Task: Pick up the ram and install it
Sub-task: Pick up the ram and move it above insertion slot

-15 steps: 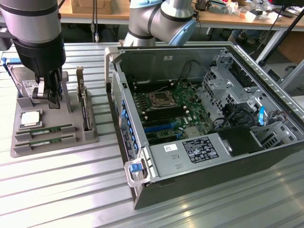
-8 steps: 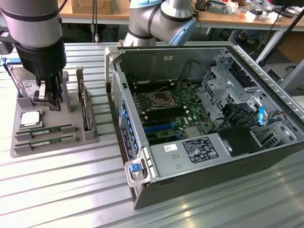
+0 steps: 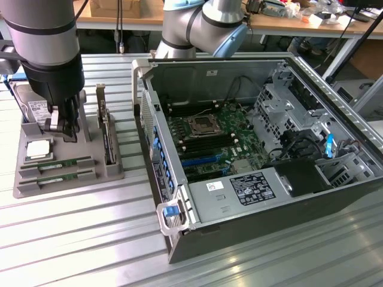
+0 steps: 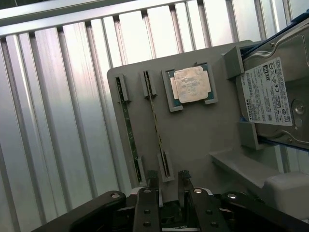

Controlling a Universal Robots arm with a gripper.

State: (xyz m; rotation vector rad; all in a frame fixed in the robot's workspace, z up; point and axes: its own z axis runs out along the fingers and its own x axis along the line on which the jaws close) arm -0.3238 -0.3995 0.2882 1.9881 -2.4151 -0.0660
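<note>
The gripper [image 4: 168, 181], jaws apart, hovers over the ram [image 4: 157, 126] in the tray [image 4: 193, 140] for pick-up, which likely calls for straddling the stick.

- Worktop [image 3: 72, 239]: ribbed bare metal, satin sheen.
- Tray [image 4: 203, 140]: matt grey plastic.
- Ram [image 3: 57, 162]: green circuit board, dull.
- CPU [image 4: 191, 84]: scuffed metal lid, dull.
- Drive [image 4: 289, 53]: smooth silver metal; white paper label [image 4: 268, 92].
- Case [image 3: 203, 206]: grey sheet metal, semi-matt.
- Pincer [image 4: 168, 181]: black, matt.
</note>
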